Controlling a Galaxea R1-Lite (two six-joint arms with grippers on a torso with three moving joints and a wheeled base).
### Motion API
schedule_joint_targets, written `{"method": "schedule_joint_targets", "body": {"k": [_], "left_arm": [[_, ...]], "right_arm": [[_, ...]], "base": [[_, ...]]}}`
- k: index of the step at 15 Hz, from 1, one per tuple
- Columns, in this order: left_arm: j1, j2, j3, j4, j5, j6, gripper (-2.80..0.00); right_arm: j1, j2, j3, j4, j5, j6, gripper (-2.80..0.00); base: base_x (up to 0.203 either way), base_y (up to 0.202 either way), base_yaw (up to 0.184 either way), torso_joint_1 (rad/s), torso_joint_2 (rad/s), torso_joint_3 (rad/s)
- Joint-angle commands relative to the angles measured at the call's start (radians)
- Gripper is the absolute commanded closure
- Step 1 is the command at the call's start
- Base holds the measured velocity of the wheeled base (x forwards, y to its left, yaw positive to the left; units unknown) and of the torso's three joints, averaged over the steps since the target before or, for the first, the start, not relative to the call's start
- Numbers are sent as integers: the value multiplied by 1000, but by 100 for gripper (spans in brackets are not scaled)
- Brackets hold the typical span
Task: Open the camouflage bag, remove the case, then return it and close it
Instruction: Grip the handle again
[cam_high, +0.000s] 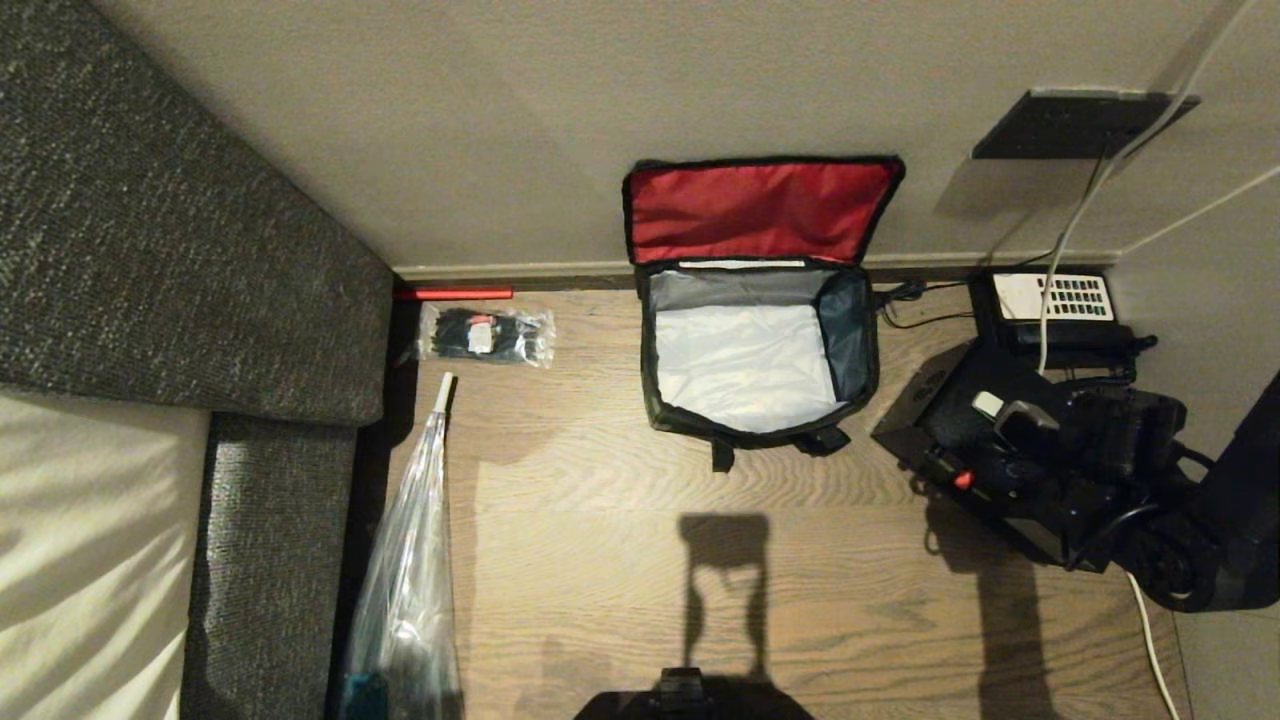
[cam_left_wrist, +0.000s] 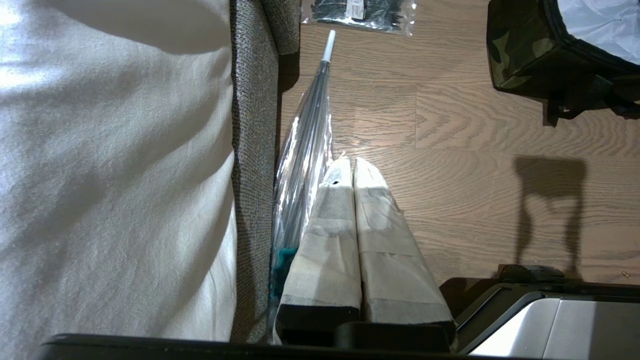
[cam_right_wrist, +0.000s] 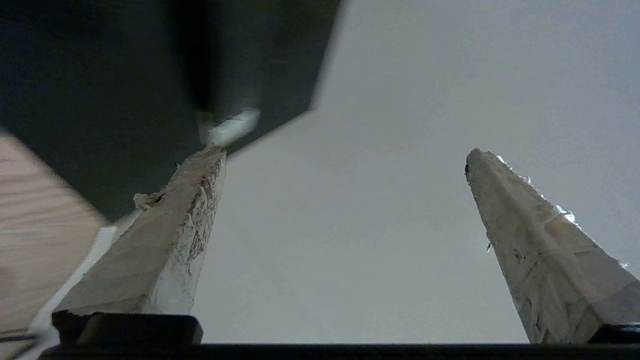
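A wood-grain floor (cam_high: 600, 520) runs up to a pale wall (cam_high: 520, 120), with a grey upholstered bed edge (cam_high: 180, 230) along the robot's left. The camouflage bag (cam_high: 757, 345) stands against the wall with its red-lined lid (cam_high: 760, 208) thrown back and its pale grey inside empty. The case (cam_high: 960, 420), black with a small red spot, lies on the floor just right of the bag, in front of a black desk phone (cam_high: 1055, 300). The right gripper (cam_right_wrist: 345, 155) is released, its 2 taped fingers (cam_right_wrist: 180, 225) spread wide with nothing between them, near the case. The left gripper (cam_left_wrist: 352, 165) is parked high over a clear umbrella (cam_left_wrist: 305, 150), its fingertips pressed together. A packet of black ties (cam_high: 487, 335) lies near the wall.
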Motion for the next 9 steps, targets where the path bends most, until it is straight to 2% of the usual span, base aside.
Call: {"method": "schedule_joint_targets", "body": {"k": [1,2,5,9], "left_arm": [[0,-2,2,0,0,0,0],[0,-2,2,0,0,0,0],[0,-2,2,0,0,0,0],[0,-2,3,0,0,0,0]], "right_arm": [[15,44,-42,85,-5,123,-280],[23,55,-63,114,-8,167,-280],[29,87,-112,116,-3,213,-280],[29,108,-126,55,18,208,-280]], "base": [[0,0,0,0,0,0],[0,0,0,0,0,0],[0,0,0,0,0,0],[0,0,0,0,0,0]]}}
